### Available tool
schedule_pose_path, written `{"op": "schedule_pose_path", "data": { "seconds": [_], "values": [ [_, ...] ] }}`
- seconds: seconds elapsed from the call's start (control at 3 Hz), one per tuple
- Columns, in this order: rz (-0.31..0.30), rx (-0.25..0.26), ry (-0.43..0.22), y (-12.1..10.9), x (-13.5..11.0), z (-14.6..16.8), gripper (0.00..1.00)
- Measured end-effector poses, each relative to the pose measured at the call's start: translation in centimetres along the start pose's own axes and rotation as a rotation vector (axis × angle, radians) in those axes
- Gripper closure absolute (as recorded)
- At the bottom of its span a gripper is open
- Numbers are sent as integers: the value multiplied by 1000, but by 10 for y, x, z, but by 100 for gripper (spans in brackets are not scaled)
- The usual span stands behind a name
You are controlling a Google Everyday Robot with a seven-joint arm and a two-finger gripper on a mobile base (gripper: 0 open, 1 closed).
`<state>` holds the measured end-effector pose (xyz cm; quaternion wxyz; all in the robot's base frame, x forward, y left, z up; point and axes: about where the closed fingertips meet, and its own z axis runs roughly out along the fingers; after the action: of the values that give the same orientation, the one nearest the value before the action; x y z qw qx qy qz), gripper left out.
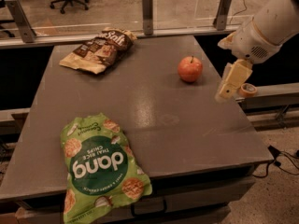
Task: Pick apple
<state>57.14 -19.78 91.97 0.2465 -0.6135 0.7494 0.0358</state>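
Observation:
The apple (190, 69) is small, round and red-orange with a short dark stem. It sits upright on the grey table (163, 120), toward the far right. My gripper (231, 81) hangs from the white arm (266, 27) at the right, over the table's right edge. It is just right of the apple, a little apart from it and not touching it.
A green chips bag (100, 167) lies at the table's near left and overhangs the front edge. A brown snack bag (100, 49) lies at the far left. A glass barrier with metal posts (147, 13) runs along the back. A tape roll (247, 90) sits on a ledge at the right.

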Motion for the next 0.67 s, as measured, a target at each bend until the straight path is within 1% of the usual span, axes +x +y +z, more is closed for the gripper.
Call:
{"op": "schedule_pose_path", "data": {
  "seconds": [0.33,0.67],
  "values": [
    [59,-16,-97,-34,-3,44,0],
    [129,-35,-184,-62,-8,88,0]
  ]
}}
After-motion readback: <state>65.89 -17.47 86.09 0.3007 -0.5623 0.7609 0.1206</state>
